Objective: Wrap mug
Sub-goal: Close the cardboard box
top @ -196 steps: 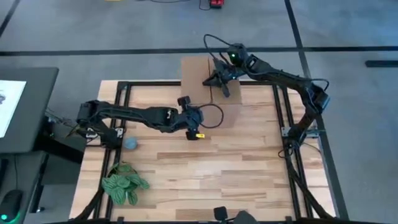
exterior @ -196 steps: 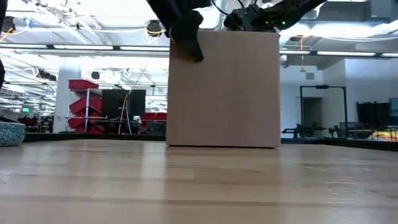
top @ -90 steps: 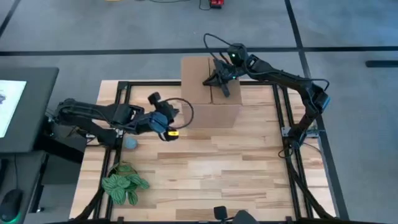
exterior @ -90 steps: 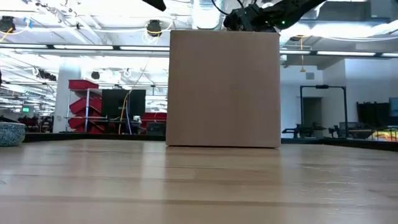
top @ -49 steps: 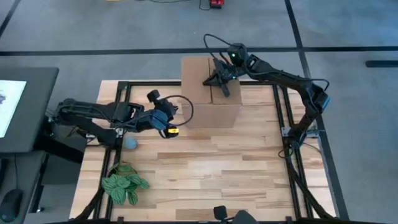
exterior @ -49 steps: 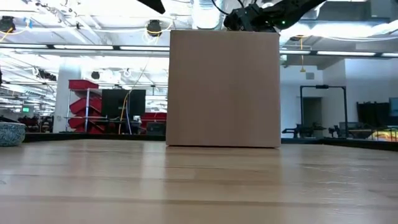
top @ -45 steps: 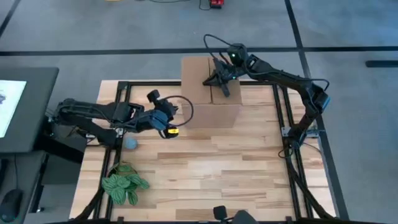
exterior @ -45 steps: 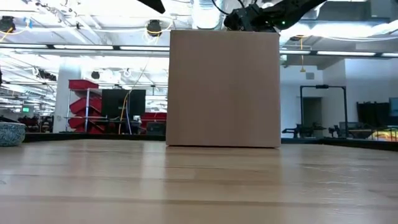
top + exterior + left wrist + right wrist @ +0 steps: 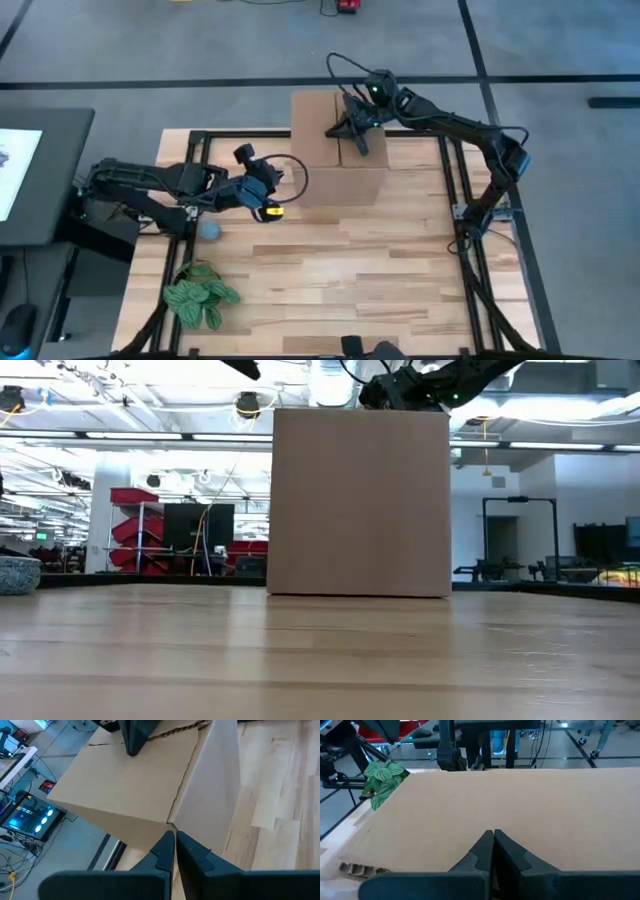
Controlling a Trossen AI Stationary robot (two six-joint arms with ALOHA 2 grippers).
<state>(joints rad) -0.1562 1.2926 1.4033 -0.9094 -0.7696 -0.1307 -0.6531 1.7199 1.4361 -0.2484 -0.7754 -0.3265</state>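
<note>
A closed brown cardboard box stands on its base at the far middle of the wooden table; the low view shows its near wall. No mug shows: it is hidden or out of view. My right gripper is shut, down on the box's top. My left gripper is shut and raised, left of the box. In its wrist view the fingertips point at the box's upper corner and seem to stand clear of it. My right gripper rests its shut fingertips on the box's top flap, close to the seam between the flaps. It comes slanting down from the table's far right. The box stands upright on the table.
A small blue-grey bowl-like thing sits near the table's left edge, at the far left of the low view. A green leafy plant lies at the near left corner. The near and right parts of the table show bare wood.
My left gripper has drawn back from the box's near left top corner toward the table's left edge and risen almost out of the low view; in the last half second it has barely moved. The box stays in place.
</note>
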